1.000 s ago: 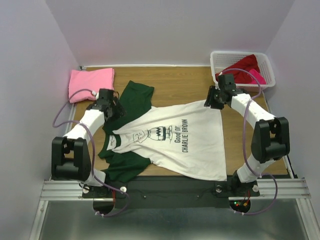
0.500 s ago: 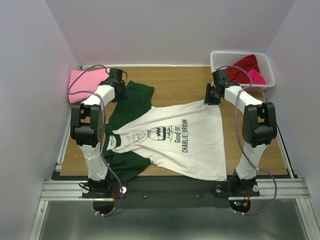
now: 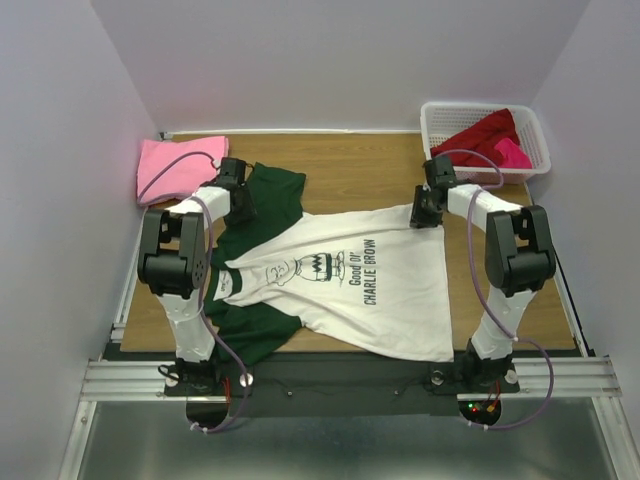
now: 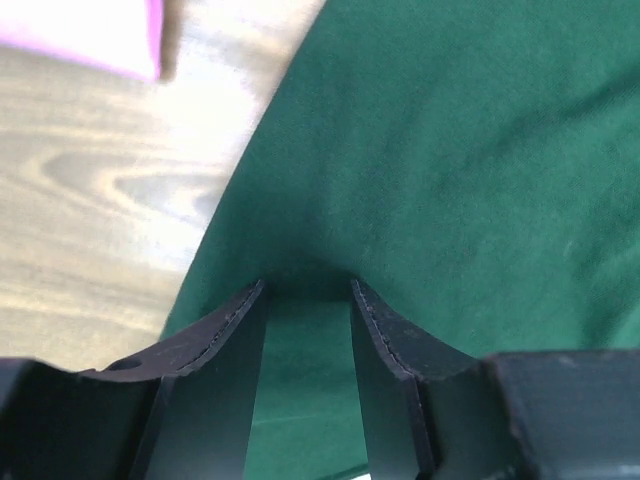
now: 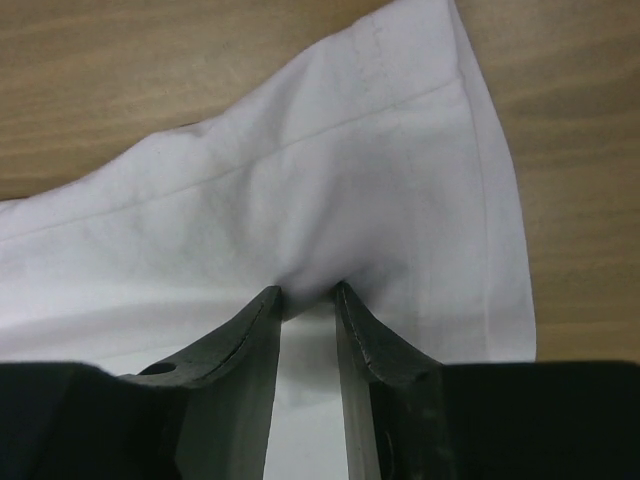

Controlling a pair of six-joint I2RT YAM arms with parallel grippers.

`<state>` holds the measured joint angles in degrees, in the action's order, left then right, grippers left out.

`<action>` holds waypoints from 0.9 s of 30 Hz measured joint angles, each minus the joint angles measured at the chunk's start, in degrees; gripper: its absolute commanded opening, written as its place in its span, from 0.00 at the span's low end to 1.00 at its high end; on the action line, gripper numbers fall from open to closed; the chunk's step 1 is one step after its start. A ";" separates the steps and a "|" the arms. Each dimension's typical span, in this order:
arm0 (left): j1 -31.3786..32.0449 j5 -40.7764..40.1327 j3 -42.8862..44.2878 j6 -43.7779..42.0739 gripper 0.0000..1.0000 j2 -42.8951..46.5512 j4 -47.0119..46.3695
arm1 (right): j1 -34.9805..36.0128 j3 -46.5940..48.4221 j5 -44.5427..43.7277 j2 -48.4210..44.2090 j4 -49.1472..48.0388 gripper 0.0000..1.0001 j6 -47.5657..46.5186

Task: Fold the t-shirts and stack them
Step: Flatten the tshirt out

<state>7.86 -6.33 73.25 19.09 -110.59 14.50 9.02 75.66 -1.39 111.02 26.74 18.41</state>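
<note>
A white t-shirt [image 3: 350,280] with dark green sleeves and a black Charlie Brown print lies spread flat on the table. My left gripper [image 3: 240,207] is down on its far green sleeve [image 3: 275,192]. In the left wrist view the gripper [image 4: 307,286] is shut on a pinch of green cloth [image 4: 430,150]. My right gripper [image 3: 424,214] is at the shirt's far right hem corner. The right wrist view shows this gripper [image 5: 307,291] shut on puckered white cloth [image 5: 380,190]. A pink t-shirt [image 3: 175,165] lies folded at the far left.
A white lattice basket [image 3: 435,116] at the far right corner holds a dark red tee [image 3: 490,130] and a magenta tee [image 3: 513,152]. Bare wood [image 3: 360,165] lies between the pink shirt and the basket. Walls close in on both sides.
The left arm reached up toward the pink shirt, then came back down onto the green sleeve. The right gripper dropped onto the hem corner. Both sets of jaws narrowed onto cloth.
</note>
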 measured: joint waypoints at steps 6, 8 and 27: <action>-0.11 0.48 -7.48 2.84 0.52 4.83 -4.04 | 0.02 -10.49 -0.09 -7.72 -1.09 0.36 3.45; -0.11 1.11 -10.75 3.72 0.55 7.52 -4.52 | 0.02 -12.90 -0.07 -9.75 -0.81 0.36 4.04; -1.29 1.01 11.61 -6.80 0.65 4.26 1.01 | 0.02 -5.95 -1.44 -16.35 5.44 0.51 2.12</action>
<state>6.57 -5.32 84.86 12.29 -106.32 15.51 9.04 69.71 -2.83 94.67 32.18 20.53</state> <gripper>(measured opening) 0.689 0.507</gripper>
